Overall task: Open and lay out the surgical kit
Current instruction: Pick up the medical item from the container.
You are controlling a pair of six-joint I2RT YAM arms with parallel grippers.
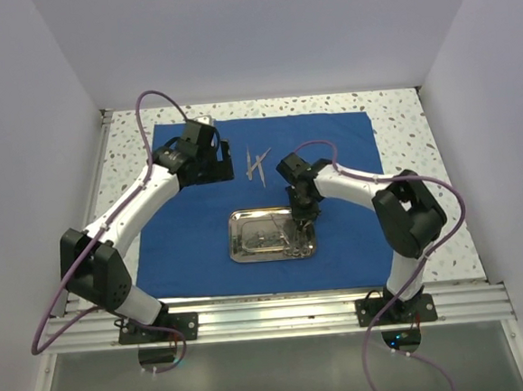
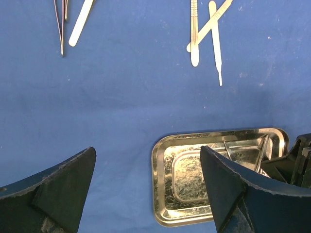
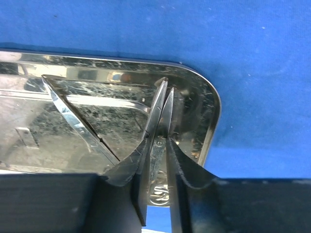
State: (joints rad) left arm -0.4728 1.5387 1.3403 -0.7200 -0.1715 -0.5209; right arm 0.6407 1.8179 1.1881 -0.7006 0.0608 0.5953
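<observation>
The royal-blue cloth lies spread flat on the table. The steel tray sits on its near middle and holds several silver instruments. My right gripper is down in the tray's right end, part open around a pair of silver scissors, with the tray rim just beside it. Another thin instrument lies in the tray to the left. My left gripper is open and empty above the cloth's far left; in its own view the tray lies below it. Three silver tools lie crossed on the cloth.
In the left wrist view the crossed tools and two more instruments lie on the cloth beyond the tray. The right arm shows at the tray's right end. Speckled tabletop borders the cloth, with white walls around.
</observation>
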